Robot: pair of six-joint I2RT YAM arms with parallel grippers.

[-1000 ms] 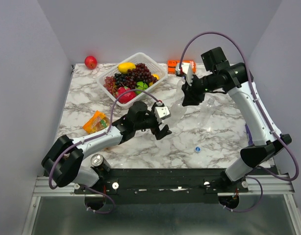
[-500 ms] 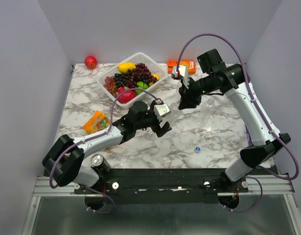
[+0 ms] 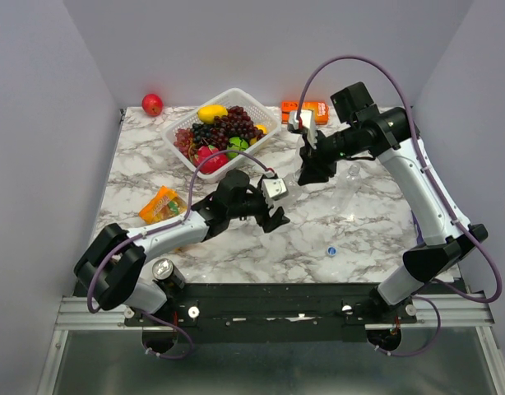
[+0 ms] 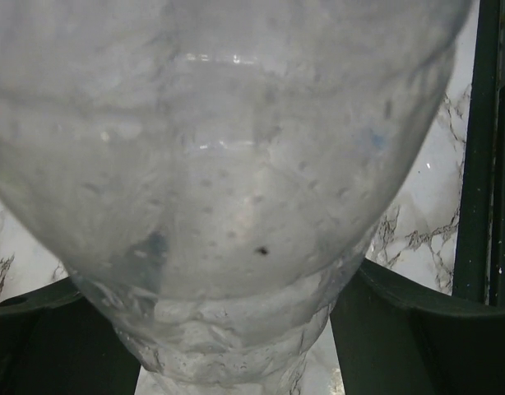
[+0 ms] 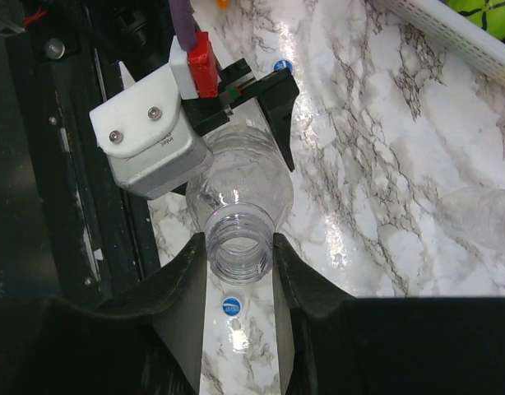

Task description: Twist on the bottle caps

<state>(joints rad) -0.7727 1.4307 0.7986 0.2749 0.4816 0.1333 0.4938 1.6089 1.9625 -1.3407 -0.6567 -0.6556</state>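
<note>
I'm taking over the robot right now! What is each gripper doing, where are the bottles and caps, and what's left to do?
Grippers: the right gripper is shut on the open neck of a bottle. The left gripper has its jaws either side of that bottle's body; whether they pinch it is unclear.
Things: two blue caps lie loose on the table, one beside the held neck in the right wrist view and one beyond the left gripper. A second bottle is nearby.
Done: no cap is on the held bottle.
Left: fetch a cap, screw it on, then do the rest.
</note>
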